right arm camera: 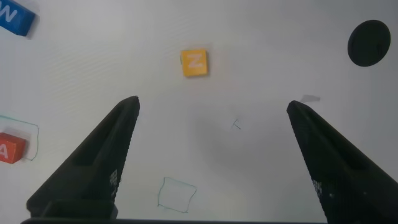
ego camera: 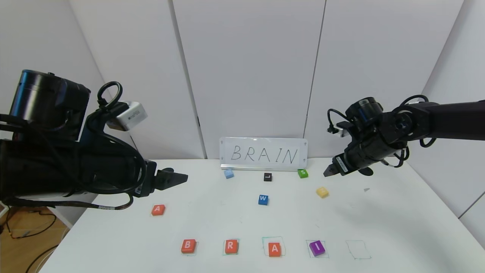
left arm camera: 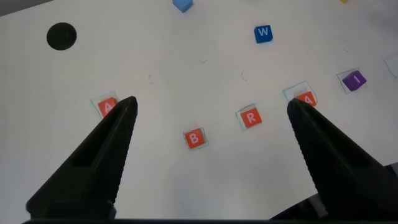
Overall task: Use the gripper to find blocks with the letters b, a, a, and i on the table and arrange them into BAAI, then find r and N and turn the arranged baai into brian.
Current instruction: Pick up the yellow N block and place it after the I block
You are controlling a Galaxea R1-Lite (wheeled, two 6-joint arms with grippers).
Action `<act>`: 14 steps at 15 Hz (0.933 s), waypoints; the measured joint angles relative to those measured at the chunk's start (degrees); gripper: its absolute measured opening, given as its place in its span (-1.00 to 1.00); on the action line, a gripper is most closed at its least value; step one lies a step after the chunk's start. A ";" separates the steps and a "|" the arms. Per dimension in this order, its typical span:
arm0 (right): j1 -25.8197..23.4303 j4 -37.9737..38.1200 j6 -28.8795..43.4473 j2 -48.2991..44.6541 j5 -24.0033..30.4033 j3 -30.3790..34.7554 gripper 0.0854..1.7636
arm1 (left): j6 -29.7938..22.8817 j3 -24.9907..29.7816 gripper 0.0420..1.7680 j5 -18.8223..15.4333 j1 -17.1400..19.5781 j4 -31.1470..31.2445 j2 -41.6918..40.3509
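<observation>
One block remains: N (ego camera: pixel 322 192), toward the table's (ego camera: pixel 398 227) far right edge, below the wide-open right gripper (ego camera: pixel 329 171); light, rigid, probably slick, best pinched across opposite flat sides. Left gripper (ego camera: pixel 178 178) wide open, idle.

White table (ego camera: pixel 398 227) carries a front row of blocks: B (ego camera: pixel 188 246), R (ego camera: pixel 230 246), A (ego camera: pixel 274 249), I (ego camera: pixel 316 248). Further back: another A block (ego camera: pixel 158 209), W block (ego camera: pixel 263 200), yellow block (ego camera: pixel 322 192), name card (ego camera: pixel 263 153).
</observation>
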 joint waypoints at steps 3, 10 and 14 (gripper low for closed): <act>0.20 3.67 -3.75 4.94 2.12 -4.96 0.94 | 0.02 0.00 0.94 0.11 0.06 0.00 -0.09; -0.09 3.55 -2.46 15.52 3.71 -13.40 0.94 | 0.76 0.09 0.94 0.05 -0.05 0.17 -0.41; -0.49 1.78 -2.19 19.36 3.90 -14.31 0.94 | 1.01 0.37 0.94 -0.09 -0.13 0.04 -1.11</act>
